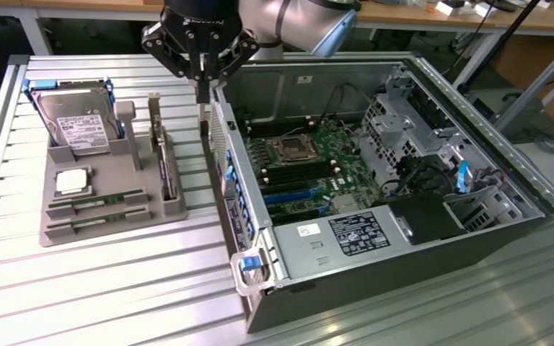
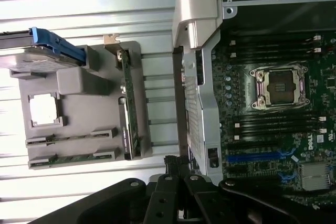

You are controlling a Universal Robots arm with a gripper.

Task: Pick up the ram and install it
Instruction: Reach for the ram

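The ram (image 1: pixel 97 200) is a thin green stick lying on edge in a slot at the near end of the grey holder (image 1: pixel 113 173); the wrist view shows the ram (image 2: pixel 73 158) in that same slot. My gripper (image 1: pixel 201 97) hangs shut with nothing between its fingers. It is high above the gap between the holder and the rear wall of the open computer case (image 1: pixel 257 267). In the wrist view the gripper (image 2: pixel 175 162) sits over that gap. The motherboard (image 1: pixel 306 166) inside the case has dark memory slots (image 2: pixel 273 43) beside the bare processor socket (image 2: pixel 278 86).
The holder also carries a hard drive (image 1: pixel 77 122), a square silver processor (image 1: pixel 72 182) and a green card with a metal bracket (image 1: pixel 166 166) standing on edge. The case walls rise to the exterior view's right of the gripper. Everything rests on a ribbed metal table (image 1: pixel 113 288).
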